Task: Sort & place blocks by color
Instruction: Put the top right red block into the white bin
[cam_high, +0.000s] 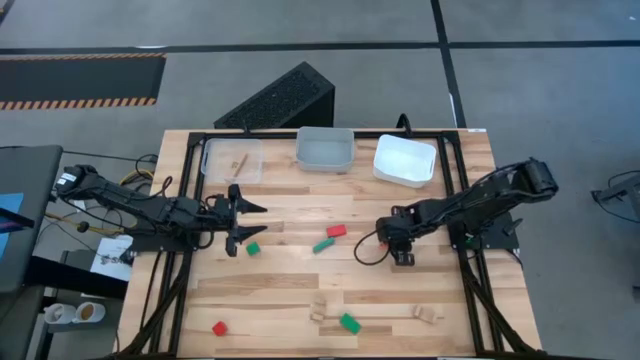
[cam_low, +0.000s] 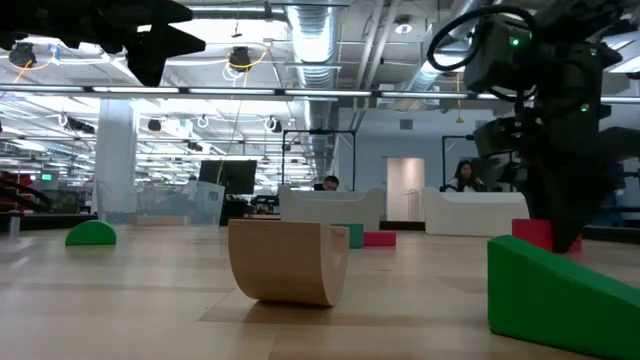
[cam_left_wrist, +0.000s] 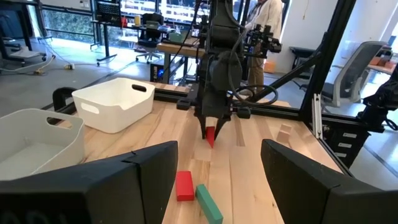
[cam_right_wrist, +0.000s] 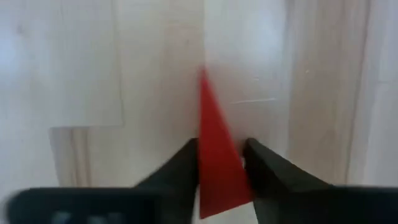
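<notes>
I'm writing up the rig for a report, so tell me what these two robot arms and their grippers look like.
Both arms are black and jointed. The left gripper has two pointed, wedge-shaped black fingers. The right gripper has narrower dark fingers. A black cable loops beside its wrist, and a green light glows on the right arm in the low view.

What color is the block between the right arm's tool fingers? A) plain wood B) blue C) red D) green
C: in the right wrist view, a red wedge-shaped block sits squeezed between the two dark fingers of the right tool, down on the wooden table.
</notes>
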